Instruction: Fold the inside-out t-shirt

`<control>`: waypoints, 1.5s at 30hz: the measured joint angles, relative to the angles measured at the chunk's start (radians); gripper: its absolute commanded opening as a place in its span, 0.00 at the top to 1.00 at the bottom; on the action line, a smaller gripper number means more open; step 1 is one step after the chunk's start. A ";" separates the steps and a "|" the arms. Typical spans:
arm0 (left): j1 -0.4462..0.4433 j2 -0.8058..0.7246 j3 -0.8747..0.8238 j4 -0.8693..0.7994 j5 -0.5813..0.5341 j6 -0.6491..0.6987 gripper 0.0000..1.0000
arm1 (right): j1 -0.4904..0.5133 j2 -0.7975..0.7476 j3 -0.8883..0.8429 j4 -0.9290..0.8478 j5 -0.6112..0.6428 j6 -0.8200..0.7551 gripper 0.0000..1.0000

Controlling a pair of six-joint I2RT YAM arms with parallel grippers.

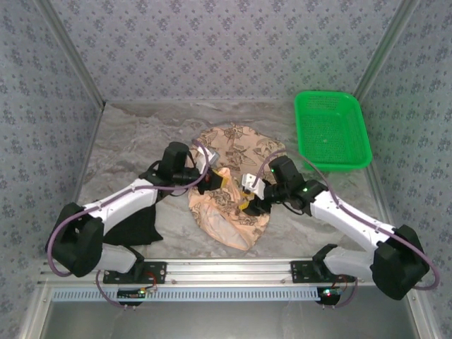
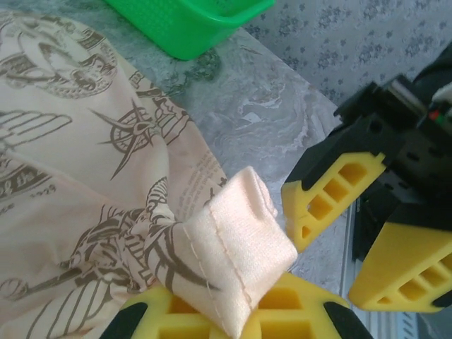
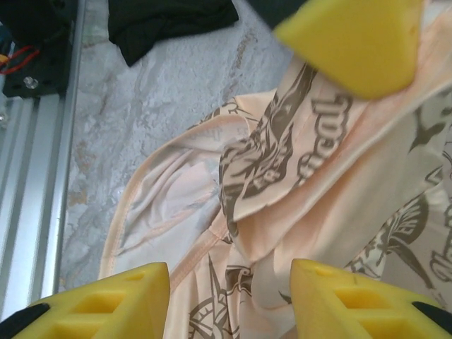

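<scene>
Top view: t-shirt [image 1: 229,212] bunched up between left gripper [image 1: 220,182] and right gripper [image 1: 247,194]. Left wrist: left one's pinched on a folded hem [image 2: 233,261], thin bite, might slip if tugged. Right wrist: right one's spread wide over the t-shirt, holding nothing, could grab extra layers.

Bright, even, diffuse light fills the scene. Around the t-shirt [image 1: 229,201] only faint, soft-edged shadows lie on the marbled table [image 1: 134,134]. In the right wrist view a yellow pad [image 3: 353,42] close above the t-shirt is blurred, while the cloth itself is sharp.
</scene>
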 measured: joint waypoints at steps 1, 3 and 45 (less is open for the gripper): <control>0.012 0.000 0.003 -0.009 0.004 -0.014 0.94 | 0.010 0.017 -0.001 0.017 0.016 0.002 0.49; 0.031 0.000 0.009 -0.017 0.007 -0.039 0.94 | 0.025 0.052 -0.002 0.058 0.046 0.016 0.49; 0.031 0.087 0.009 0.063 0.045 -0.256 0.91 | 0.221 0.052 -0.155 0.371 0.428 -0.192 0.93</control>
